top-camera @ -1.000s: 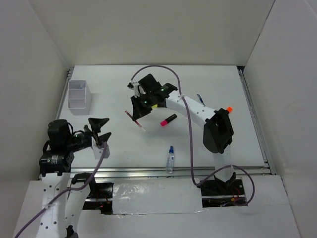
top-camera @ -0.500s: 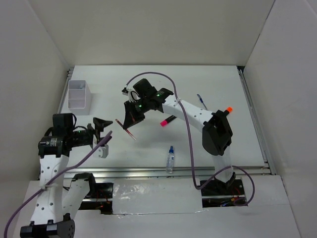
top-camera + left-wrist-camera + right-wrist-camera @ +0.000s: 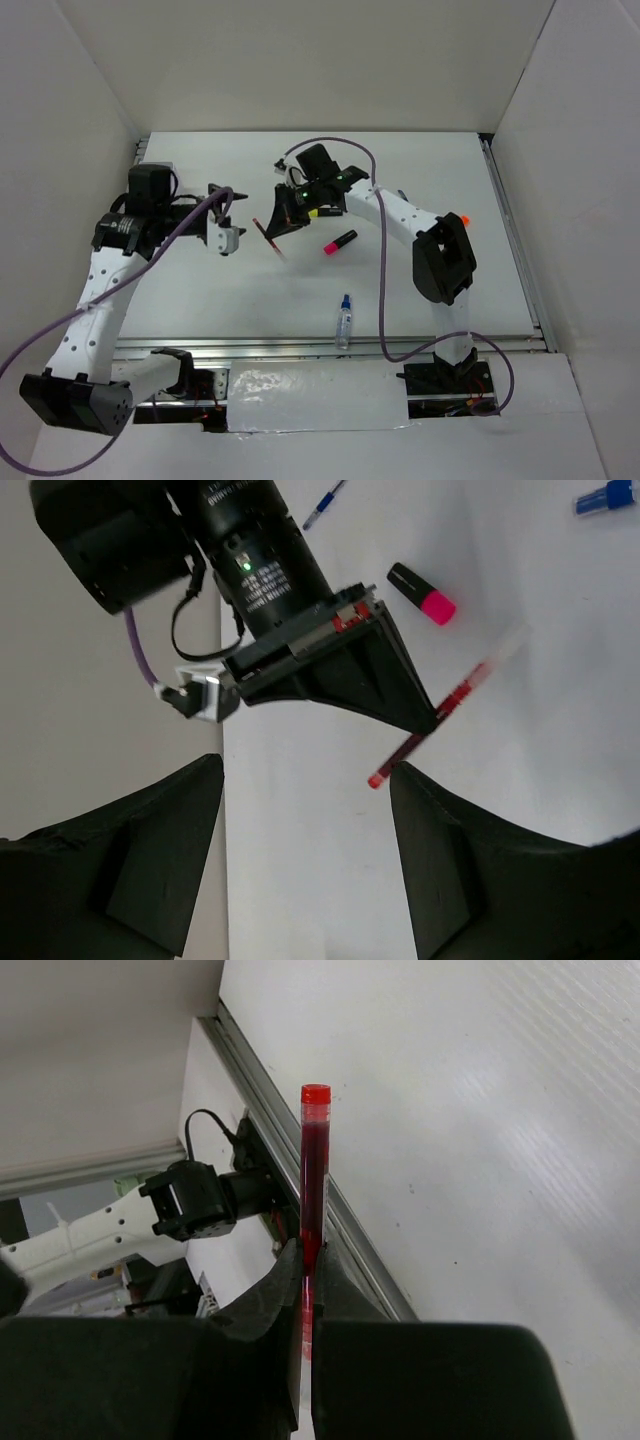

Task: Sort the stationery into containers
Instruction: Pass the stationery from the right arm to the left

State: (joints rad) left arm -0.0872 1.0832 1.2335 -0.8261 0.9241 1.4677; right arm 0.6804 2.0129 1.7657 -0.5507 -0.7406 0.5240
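Note:
My right gripper point(image 3: 285, 215) is shut on a thin red pen point(image 3: 268, 235) and holds it above the table's middle left; in the right wrist view the pen point(image 3: 314, 1160) stands up between the closed fingers point(image 3: 283, 1290). My left gripper point(image 3: 222, 212) is open and empty, a little left of the pen and facing it; in the left wrist view the pen point(image 3: 440, 705) lies beyond the open gripper point(image 3: 300, 880). A pink-capped highlighter point(image 3: 340, 241), a blue-capped bottle point(image 3: 345, 320), an orange-capped highlighter point(image 3: 462, 220) and a blue pen point(image 3: 325, 502) lie on the table. The white box point(image 3: 168, 168) is mostly hidden behind my left arm.
White walls enclose the table on the left, back and right. A metal rail point(image 3: 440, 340) runs along the table's near edge. A purple cable point(image 3: 384, 290) loops from my right arm down to its base.
My left arm has risen and swung from the near left towards the back, its open gripper now close to the red pen. My right gripper has shifted slightly with the pen.

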